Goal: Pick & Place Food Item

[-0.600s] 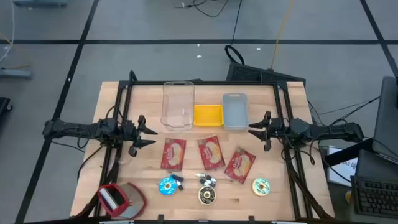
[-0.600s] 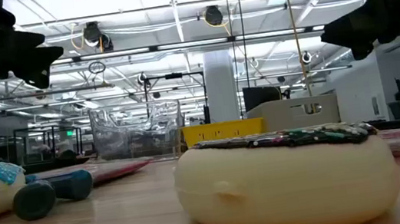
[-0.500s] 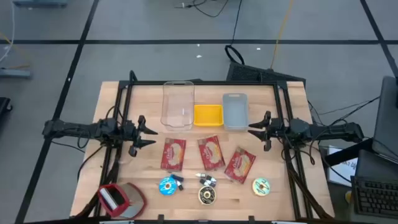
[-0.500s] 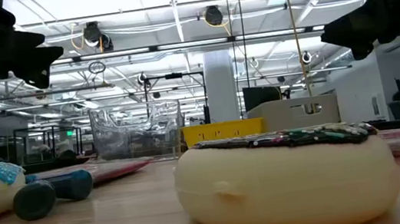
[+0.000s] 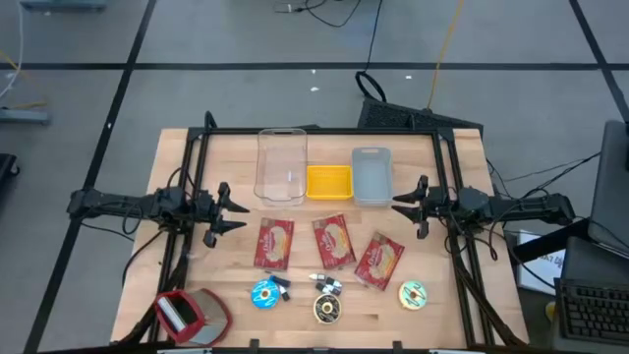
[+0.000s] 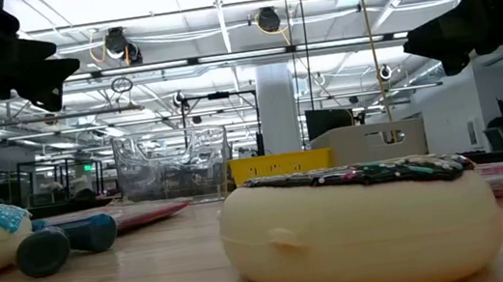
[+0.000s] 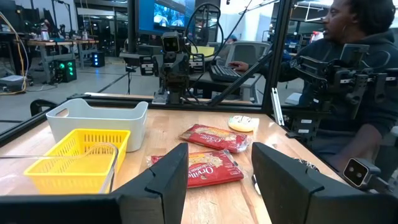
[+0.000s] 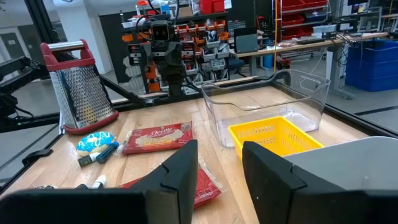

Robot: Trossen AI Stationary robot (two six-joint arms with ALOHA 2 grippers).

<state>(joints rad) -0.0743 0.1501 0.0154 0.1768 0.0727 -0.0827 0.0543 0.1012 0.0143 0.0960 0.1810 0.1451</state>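
Nothing is seen to have moved since earlier — both sets of jaws stand parted, empty. Red snack packets (image 5: 332, 242) are judged light, crinkly, slippery — best pinched at an edge.

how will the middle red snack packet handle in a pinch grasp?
The middle packet lies flat and thin, so it probably flexes and droops from a pinched edge. Its glossy wrapper may slip between fingers. It looks light, and likely slides if pushed rather than rolling.
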